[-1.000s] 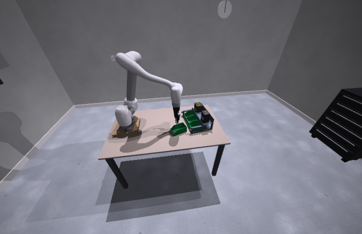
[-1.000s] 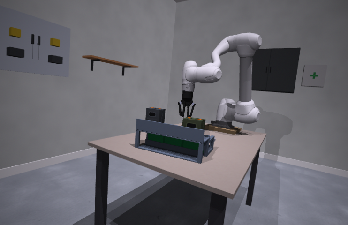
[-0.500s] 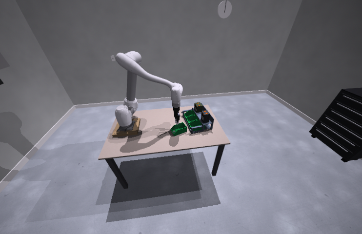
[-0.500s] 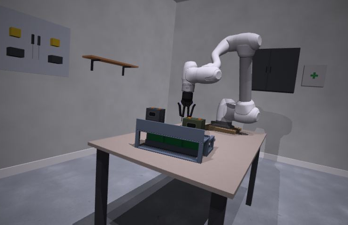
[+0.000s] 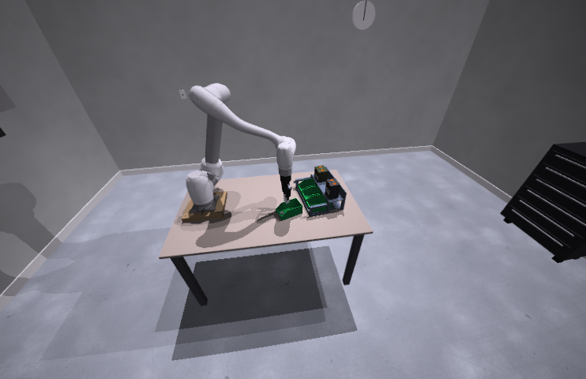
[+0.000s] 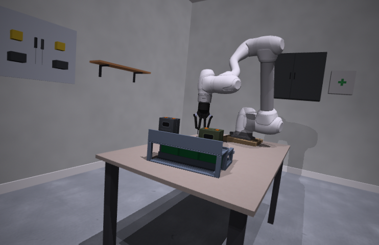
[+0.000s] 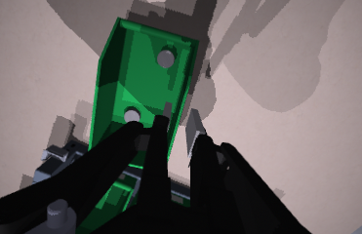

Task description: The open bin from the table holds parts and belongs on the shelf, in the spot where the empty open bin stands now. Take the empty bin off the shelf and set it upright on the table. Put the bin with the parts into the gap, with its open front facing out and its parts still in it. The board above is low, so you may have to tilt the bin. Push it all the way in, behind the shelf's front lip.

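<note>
So the green bin with the parts (image 5: 289, 210) (image 7: 144, 73) is sitting on the surface (image 5: 240, 232) (image 6: 178, 178) (image 7: 266, 63), right below the hand (image 5: 287, 198) (image 6: 201, 131) (image 7: 179, 116). Fingers are a narrow gap apart, one pad over the bin, the other outside its side wall, nothing gripped. Two grey round parts (image 7: 166, 58) show inside.

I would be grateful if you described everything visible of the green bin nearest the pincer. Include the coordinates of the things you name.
The green bin (image 5: 289, 210) (image 7: 144, 83) looks like smooth, rigid plastic: an elongated open-topped tray with thin walls and a slanted corner. It stands upright on the table (image 5: 253, 238), beside the shelf (image 5: 309, 213). Two gray round pieces (image 7: 165, 58) (image 7: 132, 115) lie apart inside. The open pincer (image 5: 287, 199) (image 6: 200, 129) (image 7: 179, 116) straddles one long wall; contact is unclear.
</note>
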`<state>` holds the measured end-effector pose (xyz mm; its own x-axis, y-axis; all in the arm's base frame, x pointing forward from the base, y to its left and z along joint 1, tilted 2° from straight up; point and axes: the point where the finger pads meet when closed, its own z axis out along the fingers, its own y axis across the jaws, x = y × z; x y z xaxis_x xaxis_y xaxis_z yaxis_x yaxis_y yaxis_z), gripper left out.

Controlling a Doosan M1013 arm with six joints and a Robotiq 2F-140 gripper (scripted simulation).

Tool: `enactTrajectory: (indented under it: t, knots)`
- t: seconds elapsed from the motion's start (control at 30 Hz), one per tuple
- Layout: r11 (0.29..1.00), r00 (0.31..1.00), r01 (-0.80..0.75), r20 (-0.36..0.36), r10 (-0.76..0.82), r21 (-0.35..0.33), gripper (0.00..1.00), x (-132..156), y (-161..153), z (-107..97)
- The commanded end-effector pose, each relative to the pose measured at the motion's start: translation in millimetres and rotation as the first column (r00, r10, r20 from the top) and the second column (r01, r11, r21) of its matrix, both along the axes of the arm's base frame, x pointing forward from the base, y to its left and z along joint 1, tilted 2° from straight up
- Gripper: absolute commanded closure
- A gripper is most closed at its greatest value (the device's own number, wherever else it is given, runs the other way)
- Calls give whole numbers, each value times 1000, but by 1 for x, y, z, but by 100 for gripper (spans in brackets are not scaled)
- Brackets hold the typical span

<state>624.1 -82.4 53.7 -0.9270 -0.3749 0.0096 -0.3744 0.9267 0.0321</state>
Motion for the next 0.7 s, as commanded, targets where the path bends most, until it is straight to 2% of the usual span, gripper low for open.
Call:
enactTrajectory:
  t: [0.0,0.67]
  knots:
    - [1000,1000,0,0,0,0,76,0,0,-6]
    - [1000,1000,0,0,0,0,76,0,1,-25]
